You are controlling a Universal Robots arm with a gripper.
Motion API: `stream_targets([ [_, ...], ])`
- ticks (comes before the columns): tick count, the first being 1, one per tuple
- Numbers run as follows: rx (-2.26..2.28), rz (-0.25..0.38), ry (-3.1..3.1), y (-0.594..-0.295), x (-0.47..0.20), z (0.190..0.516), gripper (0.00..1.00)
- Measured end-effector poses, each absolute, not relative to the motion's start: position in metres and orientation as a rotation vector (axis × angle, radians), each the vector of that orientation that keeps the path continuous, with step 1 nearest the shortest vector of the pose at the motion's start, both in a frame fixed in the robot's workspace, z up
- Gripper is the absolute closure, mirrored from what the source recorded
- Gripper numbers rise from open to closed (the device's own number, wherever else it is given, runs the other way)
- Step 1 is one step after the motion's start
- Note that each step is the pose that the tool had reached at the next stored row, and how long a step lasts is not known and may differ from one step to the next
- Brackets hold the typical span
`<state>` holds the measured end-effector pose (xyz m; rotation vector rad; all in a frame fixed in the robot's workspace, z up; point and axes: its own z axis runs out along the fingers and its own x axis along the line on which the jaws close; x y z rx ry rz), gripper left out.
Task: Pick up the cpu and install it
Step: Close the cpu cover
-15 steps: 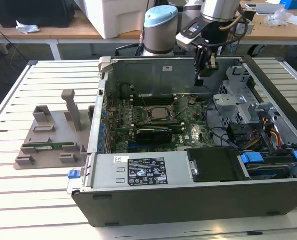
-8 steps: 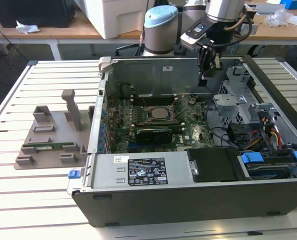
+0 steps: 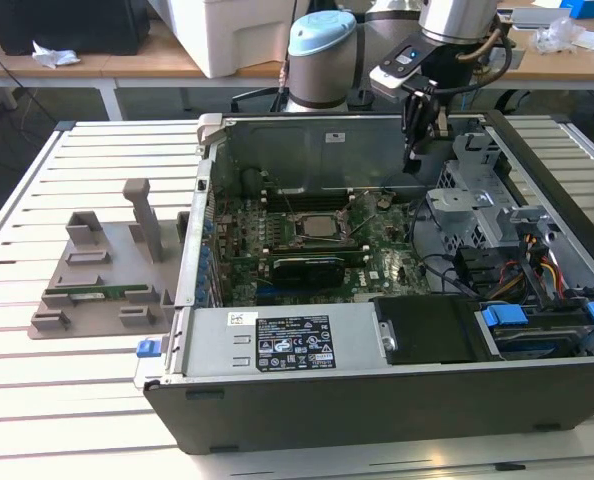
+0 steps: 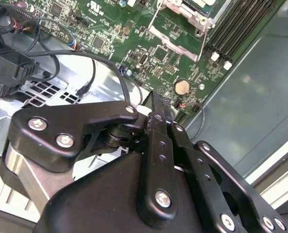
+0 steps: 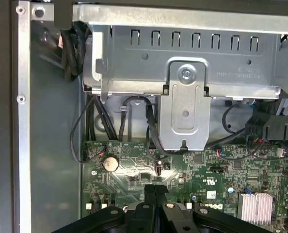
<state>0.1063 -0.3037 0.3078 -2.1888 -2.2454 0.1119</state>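
Placement looks to be the step in hand, at its tail end. The cpu (image 3: pixel 314 226) lies flat in its socket near the middle of the motherboard (image 3: pixel 382 268), silver top up, inside the open computer case (image 3: pixel 377 395). The gripper (image 3: pixel 414 158) hangs inside the case toward the exterior view's right of the socket. It is well apart from the chip, close to the rear wall and near the grey drive cage (image 3: pixel 457 205). Its two black fingers (image 5: pixel 150 194) are pressed together with nothing between them (in the second wrist view they meet tip to tip, bare), so it carries nothing. Beneath the tips is the board's edge, near the coin cell battery (image 5: pixel 110 163) and a loop of black cable (image 5: pixel 78 131).

In the exterior view the black expansion card (image 3: pixel 307 267) sits just beside the socket, nearer the camera. The green memory stick (image 3: pixel 97 293) rests on a grey fixture tray (image 3: pixel 77 235) on the slatted table (image 3: pixel 77 400), toward that view's left of the case.

I cannot tell whether the socket's retention frame is down and latched; thin wire levers show around it, but their position is unclear. By my judgement the chip is seated, though not provably locked. Any further work at the socket would call for travel across the board, clear of the memory slots (image 3: pixel 307 199) and the cables. It would also need a light, square touch, since a tilted press could shift the chip.
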Motion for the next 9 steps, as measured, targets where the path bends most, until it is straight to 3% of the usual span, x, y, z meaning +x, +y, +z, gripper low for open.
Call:
stream_targets([
  [9,-2.189,0.112,-2.245,-0.304,0.114,0.300,0.89],
])
